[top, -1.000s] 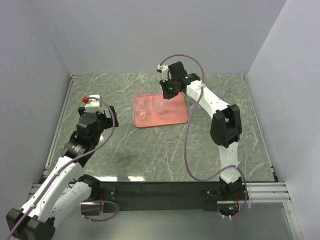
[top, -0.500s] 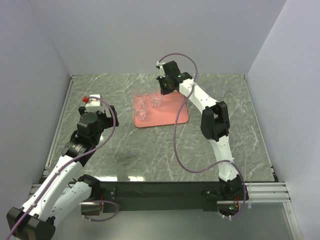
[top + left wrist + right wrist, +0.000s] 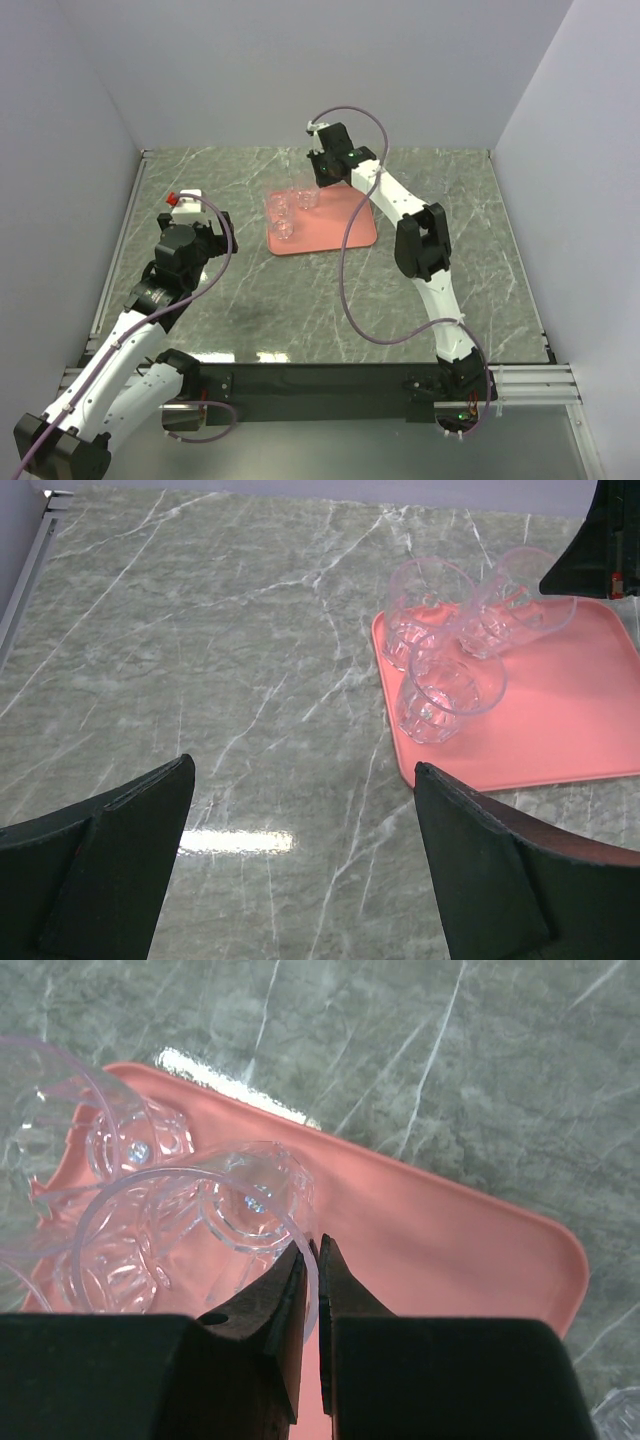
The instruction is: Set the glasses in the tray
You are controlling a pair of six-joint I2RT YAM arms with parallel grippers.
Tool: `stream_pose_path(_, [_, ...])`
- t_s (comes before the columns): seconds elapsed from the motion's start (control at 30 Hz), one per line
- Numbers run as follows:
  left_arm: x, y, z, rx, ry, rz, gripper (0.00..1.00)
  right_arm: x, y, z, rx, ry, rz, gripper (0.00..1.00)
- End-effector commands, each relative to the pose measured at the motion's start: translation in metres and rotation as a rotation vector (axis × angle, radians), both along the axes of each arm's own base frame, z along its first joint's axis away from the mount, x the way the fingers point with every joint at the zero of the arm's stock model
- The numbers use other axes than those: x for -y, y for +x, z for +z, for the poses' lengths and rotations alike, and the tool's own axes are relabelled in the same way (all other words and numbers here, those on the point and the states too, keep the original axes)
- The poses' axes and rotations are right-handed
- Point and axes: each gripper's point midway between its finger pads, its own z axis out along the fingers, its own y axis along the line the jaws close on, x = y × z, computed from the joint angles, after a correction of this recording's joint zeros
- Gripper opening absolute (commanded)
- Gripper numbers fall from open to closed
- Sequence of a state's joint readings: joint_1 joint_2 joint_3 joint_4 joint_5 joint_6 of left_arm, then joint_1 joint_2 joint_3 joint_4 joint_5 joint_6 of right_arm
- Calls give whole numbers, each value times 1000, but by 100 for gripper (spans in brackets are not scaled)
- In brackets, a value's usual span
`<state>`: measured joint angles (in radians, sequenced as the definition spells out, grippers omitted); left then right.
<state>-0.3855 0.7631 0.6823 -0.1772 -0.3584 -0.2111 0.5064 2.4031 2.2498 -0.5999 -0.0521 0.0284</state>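
Note:
The salmon-pink tray [image 3: 345, 228] lies at the middle far part of the table. Two clear glasses [image 3: 281, 206] stand on its left part. My right gripper [image 3: 314, 188] is shut on the rim of a third glass [image 3: 205, 1222], held at the tray's far left corner right beside the other two. In the left wrist view all three glasses [image 3: 450, 685] cluster on the tray's [image 3: 570, 730] left end. My left gripper [image 3: 302, 770] is open and empty, high over the bare table left of the tray.
Another clear glass [image 3: 622, 1416] shows partly on the table beyond the tray's corner in the right wrist view. Grey walls close in the marble table [image 3: 240, 290] on three sides. A white part with a red cap [image 3: 180, 200] sits on the left arm.
My right gripper has carried its glass leftward across the tray to the two glasses at the far left corner. The left arm has not moved.

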Motion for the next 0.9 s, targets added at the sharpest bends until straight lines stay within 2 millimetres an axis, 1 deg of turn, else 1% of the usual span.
stream_pose_path(0.0, [-3,4,9,40,6,12,97,-15,18,21,98,33,-2,8])
stream_pose_path(0.03, [-3,4,9,41,6,10,97,-15,18,20,96,32,-2,13])
stream_pose_path(0.1, [-3,4,9,41,6,8,97,-17,17,17,91,33,5,17])
stream_pose_path(0.2, [-3,4,9,43,7,10,97,-17,17,15,88,31,9,18])
stream_pose_path(0.23, [-3,3,8,41,8,10,97,-17,18,16,91,29,8,21])
stream_pose_path(0.27, [-3,3,8,41,8,10,97,-17,17,16,92,28,11,21])
stream_pose_path(0.3, [-3,4,9,44,6,8,97,-17,18,18,96,29,9,24])
stream_pose_path(0.33, [-3,3,9,44,6,8,97,-17,18,19,100,26,9,30])
stream_pose_path(0.4, [-3,4,10,45,6,10,97,-16,18,24,110,25,9,32])
stream_pose_path(0.43, [-3,3,10,45,6,8,97,-15,18,26,112,24,6,39])
stream_pose_path(0.47, [-3,3,10,47,7,8,97,-14,18,33,124,24,0,42])
stream_pose_path(0.5, [-3,3,10,46,8,9,97,-14,18,37,131,27,-1,43])
stream_pose_path(0.53, [-3,3,10,47,7,9,97,-14,18,41,138,28,-3,46])
stream_pose_path(0.57, [-4,3,10,48,7,11,97,-11,18,51,154,33,-10,47])
stream_pose_path(0.6, [-4,2,11,50,6,11,97,-10,18,57,171,18,8,48])
stream_pose_path(0.67, [-4,2,12,54,6,11,97,-7,15,71,193,21,14,49])
stream_pose_path(0.73, [-4,2,13,58,4,11,97,-5,12,79,205,12,25,49])
stream_pose_path(0.77, [-4,1,14,60,4,11,97,-3,8,86,213,10,30,50])
stream_pose_path(0.83, [-5,0,14,63,3,11,97,5,6,89,222,-22,29,50])
stream_pose_path(0.87, [-5,0,16,68,1,12,97,7,1,93,226,-32,39,50])
